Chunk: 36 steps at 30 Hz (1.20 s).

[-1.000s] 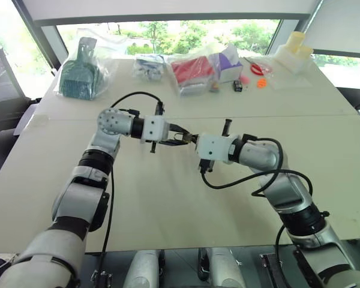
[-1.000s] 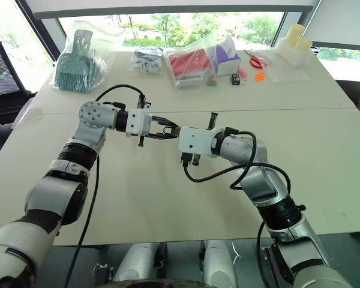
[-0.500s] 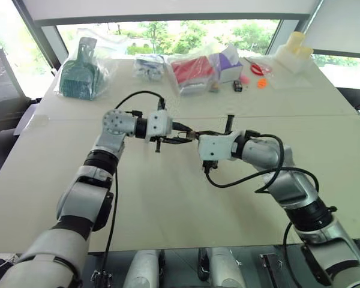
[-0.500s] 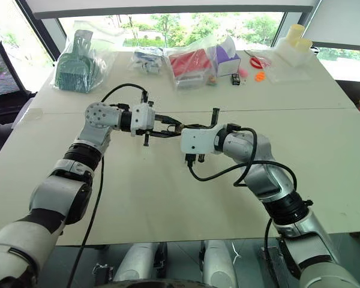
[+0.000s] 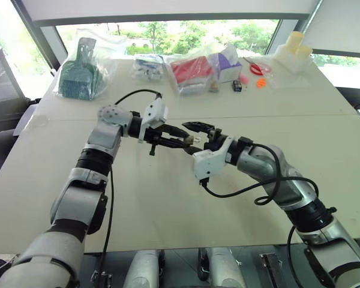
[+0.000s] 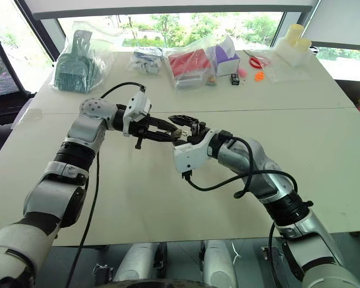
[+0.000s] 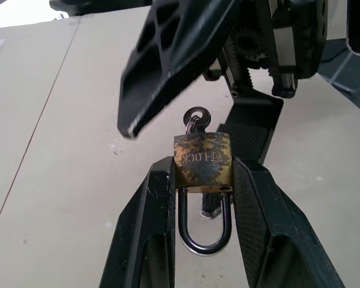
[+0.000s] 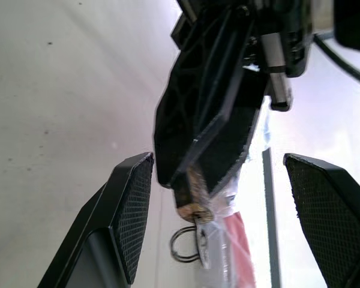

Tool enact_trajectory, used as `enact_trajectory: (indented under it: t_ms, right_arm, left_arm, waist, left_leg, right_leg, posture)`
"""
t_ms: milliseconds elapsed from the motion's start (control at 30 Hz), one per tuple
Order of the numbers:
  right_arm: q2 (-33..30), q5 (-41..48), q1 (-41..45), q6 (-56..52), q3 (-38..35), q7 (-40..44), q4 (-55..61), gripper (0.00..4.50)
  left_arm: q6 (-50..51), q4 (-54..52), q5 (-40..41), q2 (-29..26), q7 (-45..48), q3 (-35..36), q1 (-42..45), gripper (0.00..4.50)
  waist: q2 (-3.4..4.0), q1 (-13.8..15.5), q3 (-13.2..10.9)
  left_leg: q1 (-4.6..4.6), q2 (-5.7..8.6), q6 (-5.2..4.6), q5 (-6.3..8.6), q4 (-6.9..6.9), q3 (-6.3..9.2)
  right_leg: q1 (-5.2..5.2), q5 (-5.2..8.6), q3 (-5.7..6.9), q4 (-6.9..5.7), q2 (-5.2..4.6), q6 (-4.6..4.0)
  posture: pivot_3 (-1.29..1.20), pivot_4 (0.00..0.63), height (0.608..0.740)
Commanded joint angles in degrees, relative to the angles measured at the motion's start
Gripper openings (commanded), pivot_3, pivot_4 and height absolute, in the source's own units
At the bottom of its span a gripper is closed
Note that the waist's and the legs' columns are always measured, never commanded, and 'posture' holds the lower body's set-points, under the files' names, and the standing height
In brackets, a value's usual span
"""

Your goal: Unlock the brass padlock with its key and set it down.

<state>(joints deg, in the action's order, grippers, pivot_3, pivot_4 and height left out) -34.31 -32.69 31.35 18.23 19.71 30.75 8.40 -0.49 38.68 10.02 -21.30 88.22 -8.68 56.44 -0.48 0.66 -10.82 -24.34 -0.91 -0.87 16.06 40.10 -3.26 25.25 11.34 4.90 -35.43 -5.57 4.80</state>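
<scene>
Padlock [image 7: 202, 159]: in your left wrist view, both flanks of the body sit behind the left hand's [image 7: 203, 167] fingers [image 7: 162, 198], and the word LOCK is legible.
Key [image 7: 197, 117]: you see the bow alone; the blade is hidden.
Right wrist view: one brass corner shows.
Head views: too small to read.
Bags [image 5: 195, 71] at the far bench [image 5: 168, 198] edge: contents unclear.

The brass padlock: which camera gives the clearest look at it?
The left wrist view: the brass padlock sits close and face-on between the left gripper's fingers, shackle and key plain. The right wrist view catches its edge behind a finger; the eye views show it as a small speck at the fingertips.
</scene>
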Motion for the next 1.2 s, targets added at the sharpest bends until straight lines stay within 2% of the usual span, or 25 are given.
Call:
enact_trajectory:
  t_ms: [33, 167, 200, 267, 433, 467, 800, 1033, 1067, 1200]
  right_arm:
    - [-0.83, -0.97, 1.09, 2.53, -1.67, -2.17, -0.3, 3.47]
    - [-1.49, -1.09, 1.0, 3.9, -2.15, -2.69, -0.99, 3.47]
    - [-1.56, -1.02, 0.84, 4.11, -2.21, -2.62, -0.95, 3.23]
    - [-1.56, -0.95, 0.7, 4.53, -2.18, -2.59, -0.93, 2.68]
    - [-1.09, -1.29, 0.71, 5.28, -2.04, -2.8, -0.85, 0.24]
    - [-1.0, -1.4, 0.7, 5.39, -2.02, -2.79, -0.91, 0.04]
    - [-0.23, -1.87, 0.47, 5.39, -1.52, -2.4, -0.91, 0.04]
    - [0.01, -1.89, 0.42, 5.18, -1.59, -2.15, -1.65, 0.0]
    - [-0.04, -1.84, 0.32, 5.15, -1.6, -2.09, -1.64, 0.0]
    - [-0.11, -1.69, 0.13, 5.01, -1.59, -1.97, -1.76, 0.0]
  left_arm:
    - [0.32, -0.25, 0.17, -0.44, -0.1, 0.09, 1.37, 0.74]
    - [0.06, 0.81, -0.45, -1.03, 0.04, -0.11, 1.82, 0.74]
    - [-0.07, 1.14, -0.57, -1.16, 0.08, -0.06, 1.97, 0.74]
    - [-0.27, 1.55, -0.7, -1.28, 0.09, 0.01, 2.21, 0.74]
    - [-0.25, 1.82, -0.62, -1.38, 0.03, -0.02, 2.68, 0.74]
    - [-0.27, 1.86, -0.62, -1.37, 0.06, -0.03, 2.73, 0.74]
    - [1.34, 0.66, -0.33, -1.16, -0.64, 0.14, 2.84, 0.74]
    - [3.56, -2.56, 0.64, -2.36, -3.47, 1.8, 2.65, 4.16]
    - [3.69, -3.33, 0.89, -2.75, -4.1, 2.29, 2.52, 4.45]
    - [7.33, -6.56, 3.82, -5.01, -8.37, 6.59, 2.56, 4.45]
  waist:
    - [0.0, -0.03, 0.0]
    - [0.0, -0.08, 0.0]
    - [0.0, -0.08, 0.0]
    - [0.0, -0.05, 0.0]
    - [0.0, -0.02, 0.0]
    - [0.0, -0.05, 0.0]
    - [0.0, -0.04, 0.0]
    - [0.0, -0.06, 0.0]
    - [0.0, -0.06, 0.0]
    - [0.0, -0.13, 0.0]
  left_leg:
    - [0.0, 0.0, 0.0, 0.0, 0.0, 0.0]
    - [0.0, 0.0, 0.0, 0.0, 0.0, 0.0]
    - [0.0, 0.0, 0.0, 0.0, 0.0, 0.0]
    - [0.0, 0.0, 0.0, 0.0, 0.0, -0.01]
    - [0.0, 0.0, 0.0, 0.0, 0.0, -0.01]
    - [0.01, 0.0, -0.01, 0.0, 0.0, -0.01]
    - [0.0, 0.0, 0.0, 0.0, 0.0, -0.01]
    - [0.0, -0.01, 0.0, 0.0, 0.0, 0.0]
    - [0.0, 0.0, 0.0, 0.0, 0.0, 0.0]
    - [0.01, -0.01, 0.0, 0.0, 0.0, 0.04]
  right_leg:
    - [0.0, 0.0, 0.0, 0.0, 0.0, 0.0]
    - [0.01, 0.0, 0.0, 0.0, 0.0, 0.0]
    - [0.01, 0.0, 0.0, -0.01, 0.0, 0.0]
    - [0.01, 0.0, 0.0, 0.0, 0.0, 0.0]
    - [0.0, 0.0, 0.0, 0.0, 0.0, 0.0]
    - [0.0, 0.0, -0.01, 0.0, 0.0, 0.0]
    - [0.0, 0.0, -0.01, 0.0, 0.0, 0.0]
    - [0.0, 0.0, -0.01, -0.01, 0.0, 0.0]
    - [0.0, 0.0, -0.01, -0.01, 0.0, 0.0]
    - [0.0, 0.0, -0.01, -0.01, 0.0, 0.0]
  posture:
    - [0.0, 0.15, 0.74]
    - [0.0, 0.15, 0.74]
    - [0.0, 0.15, 0.74]
    - [0.0, 0.15, 0.74]
    - [0.0, 0.15, 0.74]
    - [0.0, 0.15, 0.74]
    - [0.0, 0.15, 0.74]
    - [0.0, 0.15, 0.74]
    - [0.0, 0.15, 0.74]
    - [0.0, 0.15, 0.74]
